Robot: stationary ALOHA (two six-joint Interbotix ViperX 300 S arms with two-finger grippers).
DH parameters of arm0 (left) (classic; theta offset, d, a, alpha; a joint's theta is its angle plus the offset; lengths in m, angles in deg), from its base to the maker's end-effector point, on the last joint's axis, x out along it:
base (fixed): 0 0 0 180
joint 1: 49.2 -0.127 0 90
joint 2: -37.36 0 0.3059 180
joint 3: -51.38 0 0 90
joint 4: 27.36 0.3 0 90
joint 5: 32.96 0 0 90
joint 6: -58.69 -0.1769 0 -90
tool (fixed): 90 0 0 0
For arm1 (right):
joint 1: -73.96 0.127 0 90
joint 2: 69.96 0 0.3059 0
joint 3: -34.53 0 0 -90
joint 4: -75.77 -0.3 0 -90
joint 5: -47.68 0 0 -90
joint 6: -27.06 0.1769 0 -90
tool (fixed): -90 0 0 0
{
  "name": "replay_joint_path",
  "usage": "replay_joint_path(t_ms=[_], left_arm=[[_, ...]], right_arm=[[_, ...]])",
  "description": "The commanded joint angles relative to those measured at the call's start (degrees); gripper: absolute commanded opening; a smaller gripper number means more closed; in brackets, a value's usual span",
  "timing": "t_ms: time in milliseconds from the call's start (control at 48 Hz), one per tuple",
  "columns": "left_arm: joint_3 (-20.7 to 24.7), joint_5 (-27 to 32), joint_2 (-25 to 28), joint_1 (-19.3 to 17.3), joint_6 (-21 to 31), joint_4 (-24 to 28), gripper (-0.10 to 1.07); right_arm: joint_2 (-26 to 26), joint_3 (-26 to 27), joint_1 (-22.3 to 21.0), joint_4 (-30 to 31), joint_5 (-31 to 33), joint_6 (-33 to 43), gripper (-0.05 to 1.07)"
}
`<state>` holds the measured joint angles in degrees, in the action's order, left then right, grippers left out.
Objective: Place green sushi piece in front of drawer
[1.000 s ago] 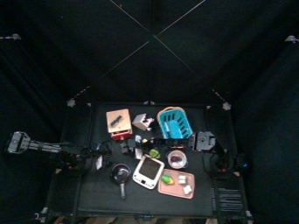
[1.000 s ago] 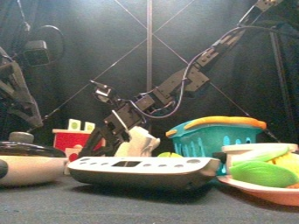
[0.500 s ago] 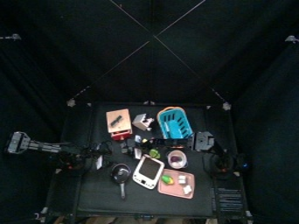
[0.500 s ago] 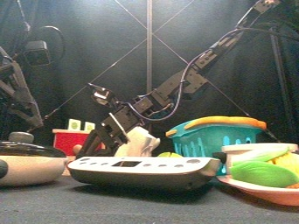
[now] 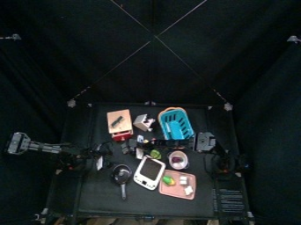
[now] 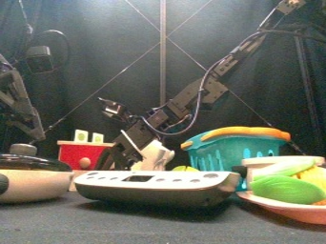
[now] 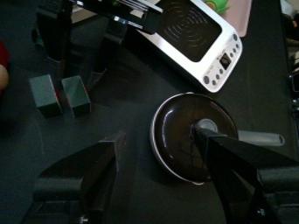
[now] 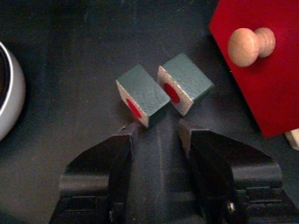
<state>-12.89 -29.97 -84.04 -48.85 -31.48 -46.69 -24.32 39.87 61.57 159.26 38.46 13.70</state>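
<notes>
Two green sushi pieces with red centres (image 8: pixel 143 94) (image 8: pixel 187 79) lie side by side on the black table, just in front of the drawer's red front (image 8: pixel 263 74) and its wooden knob (image 8: pixel 253 42). My right gripper (image 8: pixel 158 150) is down at the table beside them, open, with nothing between its fingers. In the top view the tan-orange drawer (image 5: pixel 118 120) stands at the back left, and the right gripper (image 5: pixel 139 134) has reached across to it. My left gripper (image 7: pixel 163 149) is open over the lidded black pan (image 7: pixel 197 140). The same green pieces (image 7: pixel 59 94) show in the left wrist view.
A blue slatted basket (image 5: pixel 175 124) stands right of the drawer. Along the front are a white toy stove, a pink plate (image 5: pixel 179 185) with food, a small bowl (image 5: pixel 178 159) and the pan (image 5: pixel 121 173). The stove (image 6: pixel 159 184) fills the front view's foreground.
The right gripper's jaws have spread wider beside the green pieces. The left arm has not moved.
</notes>
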Motion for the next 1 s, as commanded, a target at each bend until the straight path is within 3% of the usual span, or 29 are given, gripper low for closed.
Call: replay_joint_path(t_ms=[0,375,625,979], left_arm=[[0.79,-0.35,0.09,-0.09,0.09,0.00,0.96],[0.70,-0.09,0.09,-0.09,0.09,-0.09,0.96],[0.79,-0.62,0.09,-0.09,0.09,-0.09,0.96],[0.79,-0.70,0.09,-0.35,0.09,-0.09,0.96]], right_arm=[[3.08,0.26,0.00,-0.53,-0.09,0.00,0.81],[9.14,-4.57,3.16,-4.13,2.11,0.00,0.80],[8.17,-0.97,7.12,-5.19,2.90,0.00,0.80],[6.68,2.20,8.26,-5.63,3.87,0.00,0.75]])
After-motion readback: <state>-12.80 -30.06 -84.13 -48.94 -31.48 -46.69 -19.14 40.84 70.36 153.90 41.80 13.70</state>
